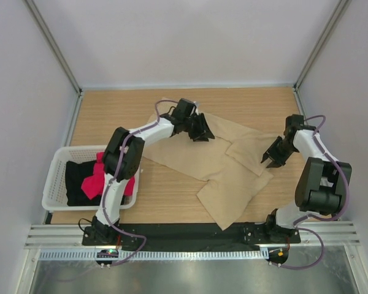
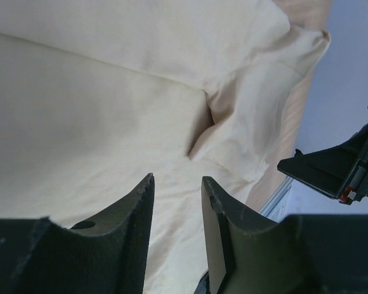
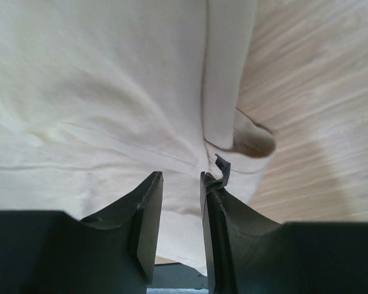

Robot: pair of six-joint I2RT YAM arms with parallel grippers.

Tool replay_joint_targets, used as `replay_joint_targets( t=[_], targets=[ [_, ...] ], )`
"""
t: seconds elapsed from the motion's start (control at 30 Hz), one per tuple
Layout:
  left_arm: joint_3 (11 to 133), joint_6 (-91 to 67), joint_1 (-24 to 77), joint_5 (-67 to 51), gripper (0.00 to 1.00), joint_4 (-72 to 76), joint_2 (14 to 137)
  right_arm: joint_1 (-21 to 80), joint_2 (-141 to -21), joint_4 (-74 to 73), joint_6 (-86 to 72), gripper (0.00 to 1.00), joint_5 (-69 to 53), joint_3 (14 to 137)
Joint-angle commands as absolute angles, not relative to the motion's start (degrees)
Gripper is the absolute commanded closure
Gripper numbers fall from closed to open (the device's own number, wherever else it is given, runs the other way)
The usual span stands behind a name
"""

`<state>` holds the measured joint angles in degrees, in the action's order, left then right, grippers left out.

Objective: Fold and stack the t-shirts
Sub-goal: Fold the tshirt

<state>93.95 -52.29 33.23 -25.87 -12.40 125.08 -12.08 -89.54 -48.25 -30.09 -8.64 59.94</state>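
1. In the top view, the tan t-shirt [image 1: 221,165] lies spread and wrinkled on the wooden table [image 1: 172,107], between the two arms. The left gripper [image 1: 199,131] is over its far side, near the middle, and the right gripper [image 1: 270,160] is at its right side. The red-pink t-shirt [image 1: 98,177] and the black t-shirt [image 1: 76,184] lie in the white basket [image 1: 52,177] at the left.
2. In the left wrist view, the left gripper [image 2: 176,180] has its jaws partly spread. Nothing is between them, and the tan t-shirt [image 2: 98,104] is under them.
3. In the right wrist view, the right gripper [image 3: 181,174] has a narrow gap between its jaws and pinches nothing. It is over the tan t-shirt [image 3: 98,92], close to a folded edge, with bare table [image 3: 313,92] to the right.
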Motion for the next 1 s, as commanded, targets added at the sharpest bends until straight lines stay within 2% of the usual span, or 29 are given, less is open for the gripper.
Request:
replay_joint_targets(
  t=[0.0, 0.13, 0.3, 0.5, 0.67, 0.97],
  targets=[
    [97.73, -51.77, 37.43, -28.39, 0.62, -10.72, 127.08, -11.95, -85.87, -51.94, -28.65, 0.62, -7.29, 57.67],
    [102.3, -49.93, 40.43, -28.04, 0.61, -12.38, 131.12, -11.95, -84.73, -51.07, -28.39, 0.61, -7.73, 53.62],
    [104.76, -50.45, 42.27, -28.65, 0.66, -12.92, 134.03, -11.95, -84.9, -50.63, -27.51, 0.6, -8.61, 52.47],
    [106.34, -49.4, 43.15, -27.34, 0.67, -16.07, 135.97, -11.95, -85.6, -49.84, -26.98, 0.57, -8.52, 52.47],
    [109.15, -47.73, 43.15, -25.49, 0.62, -18.54, 136.93, -11.95, -87.89, -48.17, -27.07, 0.58, -9.49, 52.73],
    [113.9, -48.6, 43.15, -27.42, 0.64, -19.69, 141.33, -11.87, -91.05, -45.79, -27.16, 0.6, -10.54, 53.35]
  ],
)
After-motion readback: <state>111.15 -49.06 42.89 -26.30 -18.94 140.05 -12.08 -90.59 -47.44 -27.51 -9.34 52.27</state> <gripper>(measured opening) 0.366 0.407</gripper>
